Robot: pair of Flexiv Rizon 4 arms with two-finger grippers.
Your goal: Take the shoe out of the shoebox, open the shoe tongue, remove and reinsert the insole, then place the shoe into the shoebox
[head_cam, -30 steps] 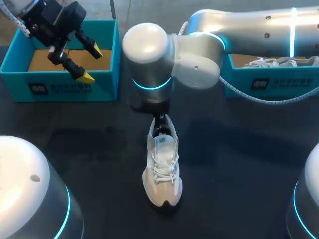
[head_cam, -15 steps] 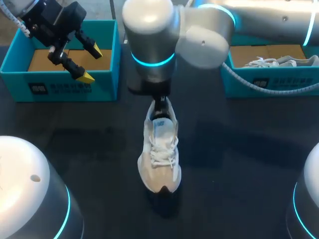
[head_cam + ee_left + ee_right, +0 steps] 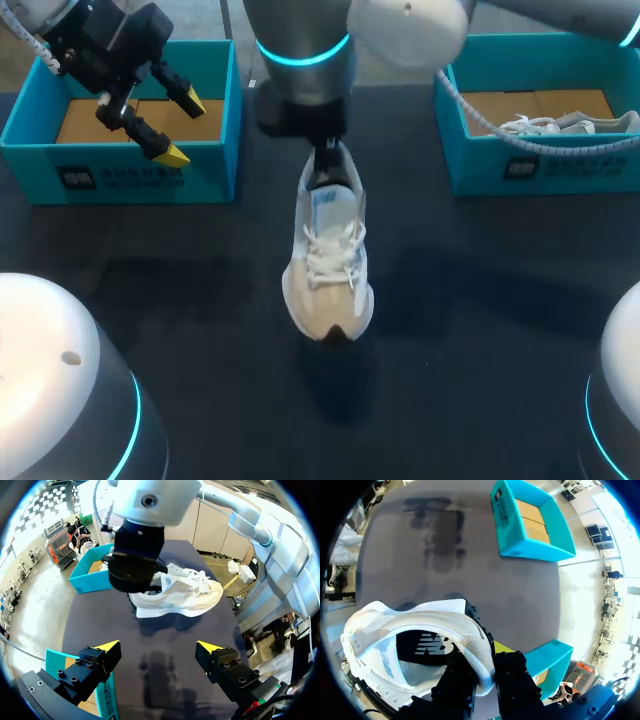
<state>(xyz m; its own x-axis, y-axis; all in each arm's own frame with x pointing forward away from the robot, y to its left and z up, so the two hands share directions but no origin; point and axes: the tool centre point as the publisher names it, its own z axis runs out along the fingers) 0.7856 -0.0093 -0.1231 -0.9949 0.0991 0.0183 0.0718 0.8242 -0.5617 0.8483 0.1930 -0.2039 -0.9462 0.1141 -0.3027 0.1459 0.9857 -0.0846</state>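
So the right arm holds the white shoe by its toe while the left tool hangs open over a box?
Not the toe: the right tool grips the shoe by its heel, as the right wrist view shows. The left tool does hang open over a box.

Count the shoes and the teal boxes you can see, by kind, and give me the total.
Shoes: 2 (held shoe in the right gripper; boxed shoe inside the right box)
Teal boxes: 2 (left box; right box)
Total: 4
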